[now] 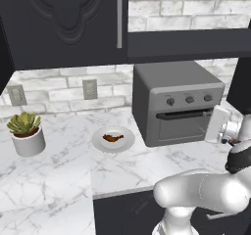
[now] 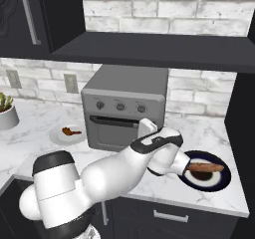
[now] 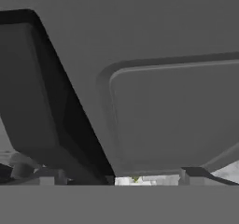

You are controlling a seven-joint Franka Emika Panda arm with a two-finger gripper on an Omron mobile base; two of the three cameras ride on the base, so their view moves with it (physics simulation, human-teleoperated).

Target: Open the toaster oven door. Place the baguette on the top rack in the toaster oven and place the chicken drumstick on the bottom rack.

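I have the gripper spread wide and holding nothing, pushed up close against the toaster oven door, which is shut. In the hand view the grey door panel and its dark bar handle loom very close, and I think the fingers sit just below the handle, not around it, though that view is too cramped to be sure.

The toaster oven stands at the back of the counter, against the brick wall. The chicken drumstick lies on a white plate just to the oven's left. The baguette lies on a dark plate near the counter's front right corner, just beside my forearm.

My main worry is closing beside the handle, so that the fingers slip off and the door stays shut. A push straight in could also shove the whole oven back. When I pull down, the arm has to follow the door's arc or the grip may tear loose. The elbow swings close to the dark plate, and a wide sweep could knock the baguette toward the counter's front edge.

I can read no brand, label or writing anywhere; the three knobs carry no legible markings.
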